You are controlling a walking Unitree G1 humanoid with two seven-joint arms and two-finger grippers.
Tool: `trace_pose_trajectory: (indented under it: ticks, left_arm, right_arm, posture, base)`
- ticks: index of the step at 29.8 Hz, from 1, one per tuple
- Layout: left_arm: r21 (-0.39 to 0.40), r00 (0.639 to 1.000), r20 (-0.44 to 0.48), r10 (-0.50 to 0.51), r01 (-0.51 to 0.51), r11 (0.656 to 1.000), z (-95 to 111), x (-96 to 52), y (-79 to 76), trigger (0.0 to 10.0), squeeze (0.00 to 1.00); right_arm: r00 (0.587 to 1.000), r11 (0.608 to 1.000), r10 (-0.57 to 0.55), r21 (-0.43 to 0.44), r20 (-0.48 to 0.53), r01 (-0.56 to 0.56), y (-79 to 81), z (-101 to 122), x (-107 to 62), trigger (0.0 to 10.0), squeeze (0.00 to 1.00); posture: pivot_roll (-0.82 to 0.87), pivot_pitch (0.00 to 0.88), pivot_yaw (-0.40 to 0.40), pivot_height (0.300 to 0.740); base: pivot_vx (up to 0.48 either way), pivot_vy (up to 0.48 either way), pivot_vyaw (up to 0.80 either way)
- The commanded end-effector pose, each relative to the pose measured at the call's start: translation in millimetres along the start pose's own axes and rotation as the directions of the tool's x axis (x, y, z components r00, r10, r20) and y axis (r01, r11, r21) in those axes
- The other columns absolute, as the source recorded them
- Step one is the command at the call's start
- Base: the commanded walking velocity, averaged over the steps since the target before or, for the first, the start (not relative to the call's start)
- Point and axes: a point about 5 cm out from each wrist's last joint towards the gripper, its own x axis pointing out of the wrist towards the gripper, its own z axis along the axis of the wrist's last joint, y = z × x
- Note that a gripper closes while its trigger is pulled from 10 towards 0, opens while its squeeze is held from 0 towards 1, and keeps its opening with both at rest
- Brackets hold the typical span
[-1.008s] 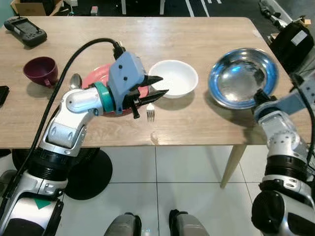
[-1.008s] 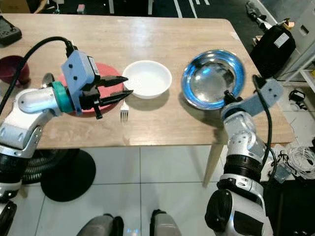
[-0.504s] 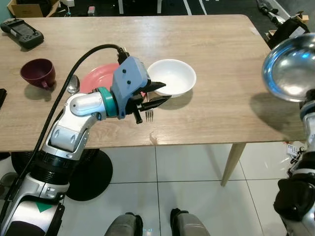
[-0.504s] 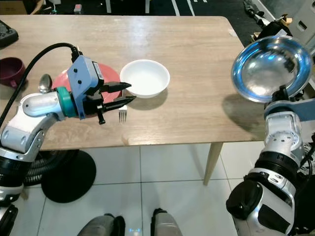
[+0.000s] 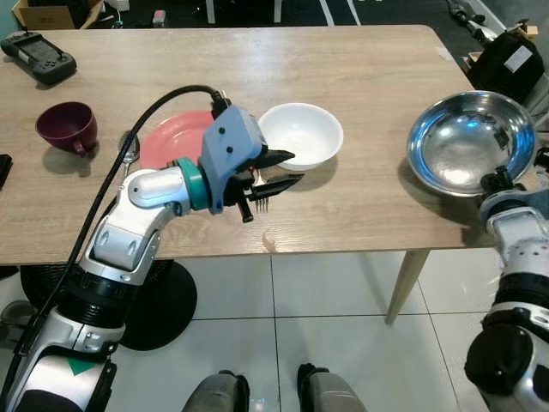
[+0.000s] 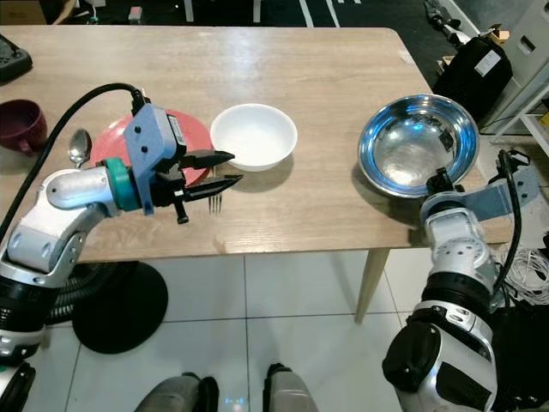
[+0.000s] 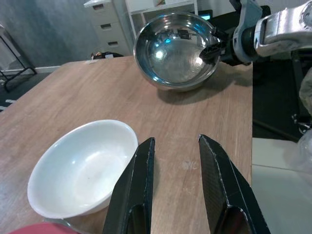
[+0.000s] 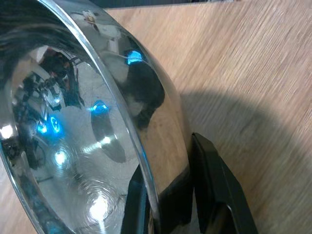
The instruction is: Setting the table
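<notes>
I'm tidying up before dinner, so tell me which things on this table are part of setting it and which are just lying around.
Table setting: steel bowl held by the right end effector, white bowl, red plate, fork, spoon, maroon cup.

Lying about: black handheld controller, cardboard box beyond the table.

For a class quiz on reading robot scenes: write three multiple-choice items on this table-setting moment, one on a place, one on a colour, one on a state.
1. The white bowl sits where?
A. right of the red plate
B. inside the steel bowl
C. on the floor

2. What colour is the cup?
A. yellow
B. maroon
C. green

3. The left gripper jaws are:
A. shut on a spoon
B. open, empty
C. holding the plate

Answers: 1 A, the bowl lies beside the plate; 2 B, dark red; 3 B, the left wrist view shows a bare gap.
</notes>
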Motion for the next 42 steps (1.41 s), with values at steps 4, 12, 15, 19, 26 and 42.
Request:
trace_pose_trajectory:
  ticks: [4,12,15,19,26,42]
  left_arm:
    - [-0.018,1.0,-0.016,-0.013,0.013,1.0,-4.5,0.3,-6.5,10.0,0.0]
    - [-0.025,1.0,-0.009,-0.015,0.015,1.0,-5.5,2.8,-10.7,10.0,0.0]
    - [-0.026,1.0,-0.007,-0.018,0.018,0.999,-5.4,3.9,-11.7,10.0,0.0]
    - [-0.026,1.0,-0.001,-0.024,0.024,0.999,-4.5,6.1,-12.2,10.0,0.0]
    - [-0.019,1.0,0.003,-0.029,0.029,0.999,-3.7,8.3,-11.3,10.0,0.0]
    - [-0.106,0.92,-0.077,0.383,-0.39,0.915,-18.6,5.0,22.8,10.0,0.0]
  right_arm:
    - [0.998,0.999,0.023,0.039,0.064,-0.025,6.1,6.9,2.0,10.0,1.0]
    - [0.923,0.971,0.218,0.022,0.316,-0.237,33.1,52.8,-12.9,10.0,0.98]
    - [0.903,0.965,0.261,-0.061,0.342,-0.255,37.5,58.8,-17.8,10.0,0.98]
    - [0.832,0.899,0.373,-0.383,0.41,-0.214,45.5,79.2,-41.2,10.0,0.0]
    - [0.776,0.615,0.573,-0.764,0.264,-0.194,60.9,71.5,-66.5,10.0,0.0]
    - [0.591,0.183,0.726,-0.728,-0.353,-0.66,57.9,-37.8,-157.9,10.0,0.0]
  posture:
    - [0.09,0.064,0.043,0.74]
    - [0.08,0.058,0.043,0.74]
    - [0.08,0.058,0.043,0.74]
    - [0.06,0.053,0.055,0.74]
    - [0.03,0.054,0.068,0.74]
    - [0.0,0.026,0.09,0.74]
  base:
    - [0.0,0.0,0.0]
    - [0.0,0.0,0.0]
    - [0.0,0.0,0.0]
    - [0.0,0.0,0.0]
    - [0.0,0.0,0.0]
    - [0.0,0.0,0.0]
